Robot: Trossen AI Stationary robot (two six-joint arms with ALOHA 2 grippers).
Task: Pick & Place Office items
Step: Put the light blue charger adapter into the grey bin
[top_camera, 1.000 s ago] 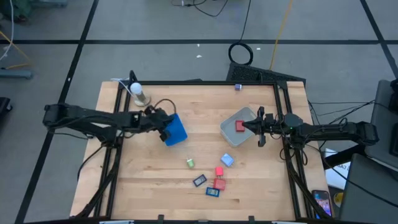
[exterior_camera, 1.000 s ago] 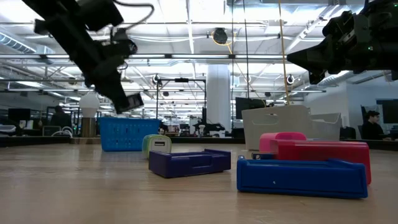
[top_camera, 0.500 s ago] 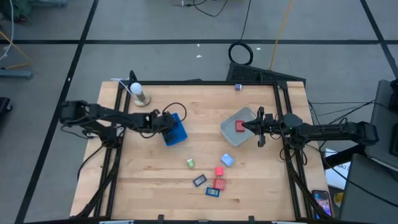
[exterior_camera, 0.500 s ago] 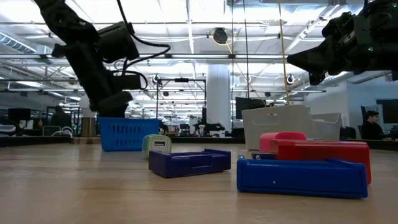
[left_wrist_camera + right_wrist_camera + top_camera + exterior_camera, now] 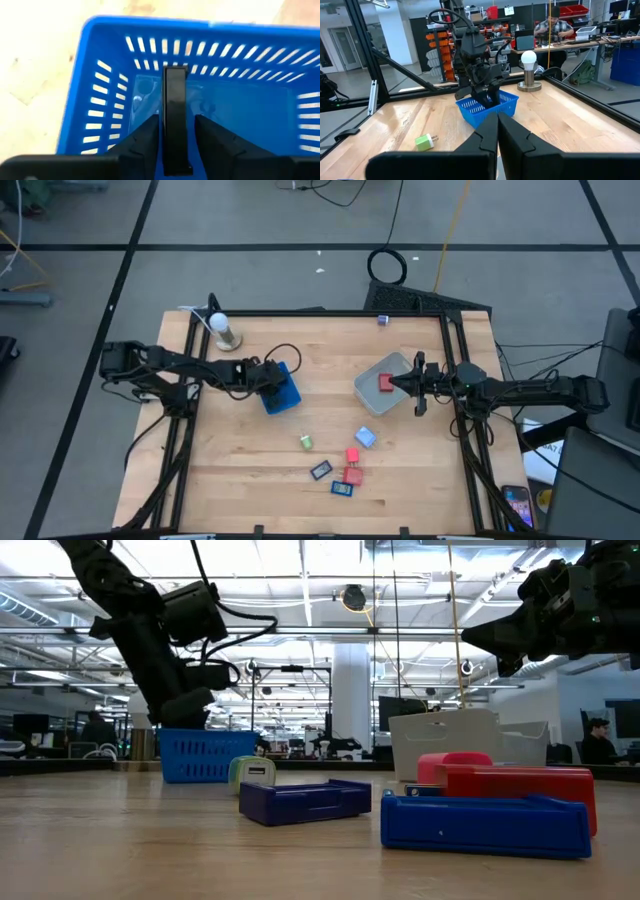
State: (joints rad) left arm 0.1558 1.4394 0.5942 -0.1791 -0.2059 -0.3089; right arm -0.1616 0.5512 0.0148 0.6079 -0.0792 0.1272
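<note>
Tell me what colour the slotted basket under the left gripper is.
Blue. The basket shows best in the left wrist view, its slotted walls filling the picture.

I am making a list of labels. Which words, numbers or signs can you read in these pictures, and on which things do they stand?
None can be read.
The blue basket, the red block, the dark blue block and the clear tub show no text.
The papers on the far shelves are too small to read.

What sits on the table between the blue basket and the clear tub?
Nothing: in the high view the stretch between the blue basket and the clear tub is bare wood. The green piece lies off that line.
</note>
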